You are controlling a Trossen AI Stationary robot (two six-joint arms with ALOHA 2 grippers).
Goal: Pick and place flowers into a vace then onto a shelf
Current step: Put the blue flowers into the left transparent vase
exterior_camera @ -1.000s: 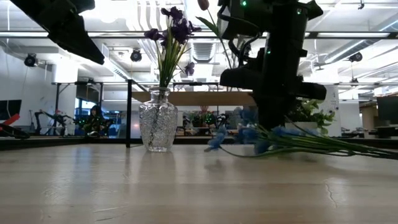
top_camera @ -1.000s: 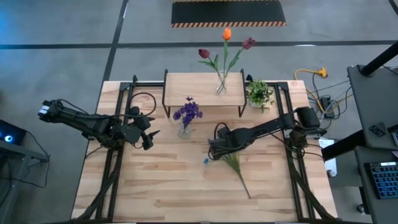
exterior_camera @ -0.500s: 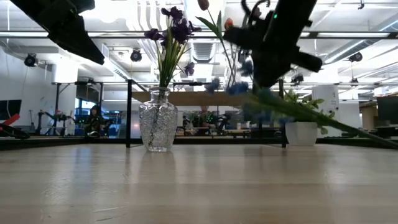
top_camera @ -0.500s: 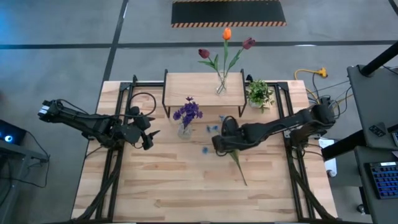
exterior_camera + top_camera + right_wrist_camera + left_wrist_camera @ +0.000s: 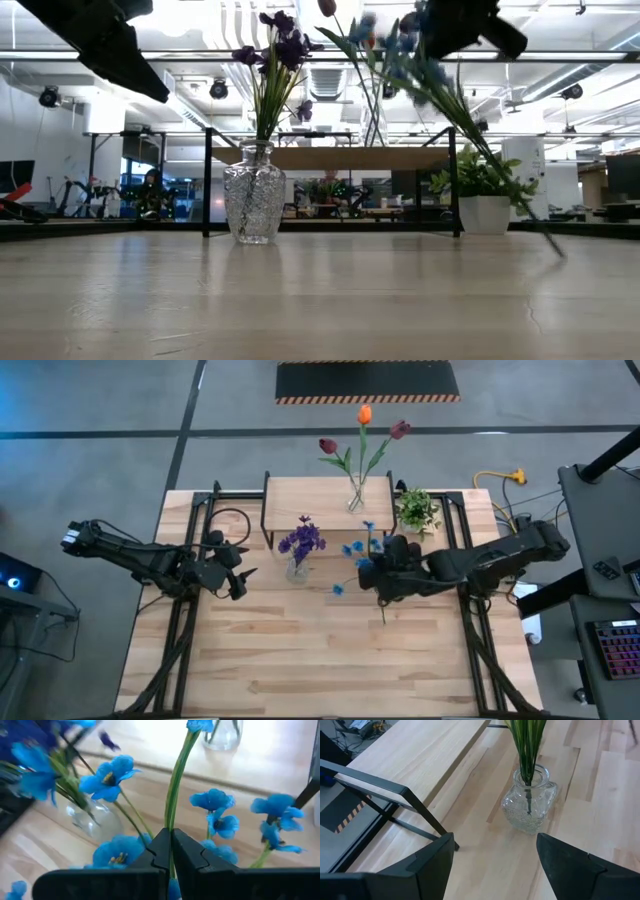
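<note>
From above, the right hand is closed on the blue bunch, lifted over the bench beside the shelf; the left hand waits with wide fingers near the purple bunch; low view, blue stems hang slanted in the air; right wrist, fingers pinch a green stem.

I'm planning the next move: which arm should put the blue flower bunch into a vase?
The right: its tool is shut on the blue flower bunch, lifted beside the clear glass vase. The left tool hangs open.
</note>
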